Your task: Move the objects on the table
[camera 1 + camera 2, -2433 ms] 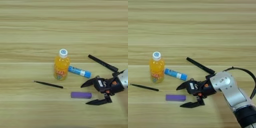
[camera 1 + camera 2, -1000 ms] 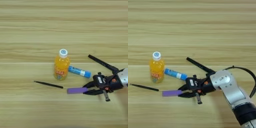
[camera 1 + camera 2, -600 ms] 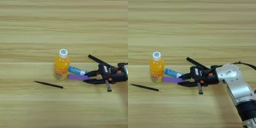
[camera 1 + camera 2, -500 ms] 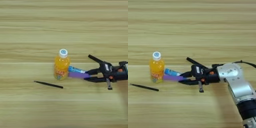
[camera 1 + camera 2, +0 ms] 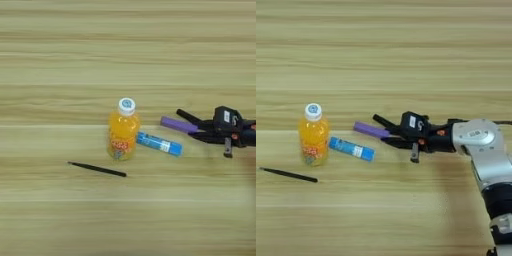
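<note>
My right gripper [image 5: 389, 135] reaches in from the right and is shut on the small purple bar [image 5: 370, 130], which sticks out to the left of its fingers. The bar [image 5: 176, 124] hangs just beyond the right end of the short blue tube [image 5: 159, 144]. The orange-juice bottle [image 5: 122, 132] with its white cap stands left of the tube. The thick black marker [image 5: 383, 121] lies slanted right behind the bar, mostly hidden under the gripper. All but the gripper and the bar rests on the wooden table [image 5: 125, 50].
A thin black stick [image 5: 97, 169] lies on the table in front of the bottle, to the left. The silver forearm [image 5: 486, 155] runs down the right edge of the right eye view.
The gripper has shut on the purple bar and carried it from in front of the blue tube to a spot further back and to the right, over the marker. Bottle, tube and stick have not moved.
</note>
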Controlling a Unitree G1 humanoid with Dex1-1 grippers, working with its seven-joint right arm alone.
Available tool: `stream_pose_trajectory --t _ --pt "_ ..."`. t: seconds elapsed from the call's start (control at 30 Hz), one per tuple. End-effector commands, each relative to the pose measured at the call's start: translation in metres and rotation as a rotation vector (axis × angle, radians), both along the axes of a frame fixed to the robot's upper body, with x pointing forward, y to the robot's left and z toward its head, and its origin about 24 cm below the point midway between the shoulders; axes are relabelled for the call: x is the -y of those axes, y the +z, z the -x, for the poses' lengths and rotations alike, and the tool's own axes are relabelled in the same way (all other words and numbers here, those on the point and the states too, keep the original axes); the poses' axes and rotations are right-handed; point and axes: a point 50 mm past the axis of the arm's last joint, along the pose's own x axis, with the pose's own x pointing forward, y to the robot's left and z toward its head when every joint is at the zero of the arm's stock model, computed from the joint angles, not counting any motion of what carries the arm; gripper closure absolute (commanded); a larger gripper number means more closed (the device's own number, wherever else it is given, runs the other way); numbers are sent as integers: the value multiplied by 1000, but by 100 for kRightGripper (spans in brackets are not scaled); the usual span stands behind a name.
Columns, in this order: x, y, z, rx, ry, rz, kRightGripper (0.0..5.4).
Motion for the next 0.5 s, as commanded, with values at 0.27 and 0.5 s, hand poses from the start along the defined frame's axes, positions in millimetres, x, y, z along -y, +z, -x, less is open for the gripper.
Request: stream_pose_trajectory --t 0.27,0.5 --pt "-2 11 -15 83 -8 52 463" --pt "-1 -1 -13 44 -12 70 463"
